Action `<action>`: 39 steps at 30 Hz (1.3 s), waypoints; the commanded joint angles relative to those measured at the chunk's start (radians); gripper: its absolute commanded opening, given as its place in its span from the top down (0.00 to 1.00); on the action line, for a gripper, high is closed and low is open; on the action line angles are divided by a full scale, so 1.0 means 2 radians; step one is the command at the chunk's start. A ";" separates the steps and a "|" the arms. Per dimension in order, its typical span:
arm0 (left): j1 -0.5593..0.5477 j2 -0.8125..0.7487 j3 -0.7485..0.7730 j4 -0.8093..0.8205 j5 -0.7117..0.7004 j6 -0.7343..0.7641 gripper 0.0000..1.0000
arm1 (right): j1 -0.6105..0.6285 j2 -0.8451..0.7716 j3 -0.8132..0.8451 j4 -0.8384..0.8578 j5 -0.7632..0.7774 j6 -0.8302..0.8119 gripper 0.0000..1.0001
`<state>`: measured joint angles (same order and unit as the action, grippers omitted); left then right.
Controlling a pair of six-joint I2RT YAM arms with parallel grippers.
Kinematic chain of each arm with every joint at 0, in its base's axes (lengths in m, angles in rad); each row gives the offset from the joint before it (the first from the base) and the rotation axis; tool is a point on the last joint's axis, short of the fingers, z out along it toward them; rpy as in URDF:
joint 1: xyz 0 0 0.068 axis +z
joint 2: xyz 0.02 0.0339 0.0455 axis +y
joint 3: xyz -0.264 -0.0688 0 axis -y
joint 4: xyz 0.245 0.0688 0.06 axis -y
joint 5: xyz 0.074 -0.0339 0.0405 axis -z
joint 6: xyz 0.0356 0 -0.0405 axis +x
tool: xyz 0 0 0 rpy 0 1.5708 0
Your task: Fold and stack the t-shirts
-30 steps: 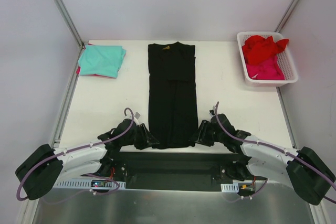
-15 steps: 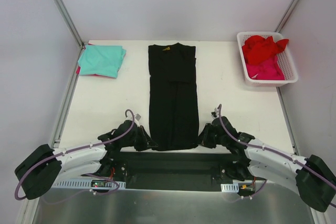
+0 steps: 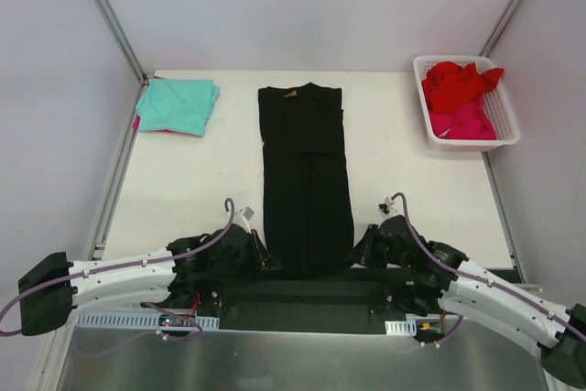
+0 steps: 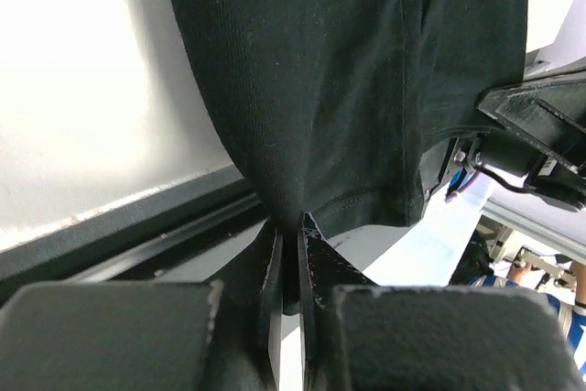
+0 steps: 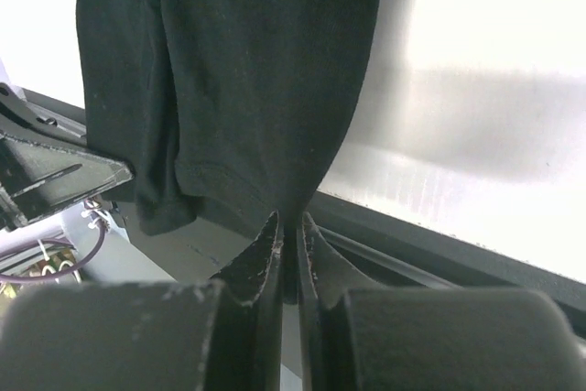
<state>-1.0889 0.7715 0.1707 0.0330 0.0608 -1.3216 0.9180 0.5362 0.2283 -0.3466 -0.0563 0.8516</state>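
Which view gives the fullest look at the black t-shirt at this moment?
Top external: the whole black t-shirt lies lengthwise on the table, collar far, hem near. The left wrist view shows only the shirt's lower part, its hem pinched in the left claw; the right wrist view likewise, in the right claw.

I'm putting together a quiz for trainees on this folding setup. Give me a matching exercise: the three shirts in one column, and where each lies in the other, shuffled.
Column 1
1. black shirt
2. teal shirt
3. red shirt

Column 2
A. in the basket at the far right
B. laid out long down the middle
C. folded, at the far left corner

Pairs: 1-B, 2-C, 3-A
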 commanded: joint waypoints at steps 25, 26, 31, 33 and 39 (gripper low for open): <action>0.004 0.001 0.267 -0.253 -0.218 0.099 1.00 | -0.019 0.104 0.249 -0.137 0.140 -0.107 0.99; 0.009 0.002 0.270 -0.253 -0.219 0.108 1.00 | -0.023 0.109 0.251 -0.136 0.136 -0.111 0.99; 0.045 0.014 0.287 -0.250 -0.205 0.130 1.00 | -0.044 0.151 0.265 -0.108 0.116 -0.132 0.99; 0.065 0.025 0.290 -0.239 -0.188 0.142 1.00 | -0.046 0.167 0.274 -0.096 0.110 -0.137 0.99; 0.101 0.067 0.298 -0.202 -0.160 0.166 1.00 | -0.059 0.222 0.303 -0.074 0.102 -0.159 0.99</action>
<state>-0.9249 0.8658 0.7269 -0.4156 -0.2848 -1.0573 0.8234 0.9436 0.7742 -0.5095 0.1371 0.5980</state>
